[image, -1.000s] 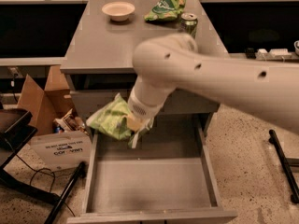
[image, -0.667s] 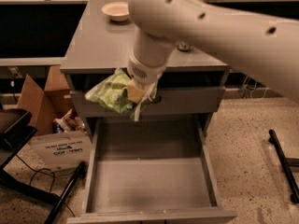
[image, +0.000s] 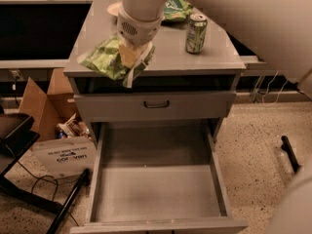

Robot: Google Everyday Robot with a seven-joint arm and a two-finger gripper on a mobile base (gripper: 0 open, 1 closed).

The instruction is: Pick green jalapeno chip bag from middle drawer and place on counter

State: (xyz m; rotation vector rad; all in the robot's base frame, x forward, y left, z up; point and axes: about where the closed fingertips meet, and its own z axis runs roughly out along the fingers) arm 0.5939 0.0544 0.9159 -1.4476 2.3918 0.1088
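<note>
My gripper (image: 132, 62) is shut on the green jalapeno chip bag (image: 105, 58), a crumpled pale-green bag. It holds the bag above the front left edge of the grey counter (image: 214, 57). My white arm comes in from the upper right and hides part of the counter. The middle drawer (image: 158, 191) stands pulled open below, a grey tray with a bare flat floor.
A green soda can (image: 196, 32) stands on the counter's right side. A brighter green bag (image: 176, 8) and a white bowl (image: 113, 8) lie at the back. A closed drawer front with a black handle (image: 156, 104) is above the open drawer. A cardboard box (image: 45, 99) stands at the left.
My gripper has lifted the chip bag from in front of the drawers up to counter height, over the counter's front left edge.
</note>
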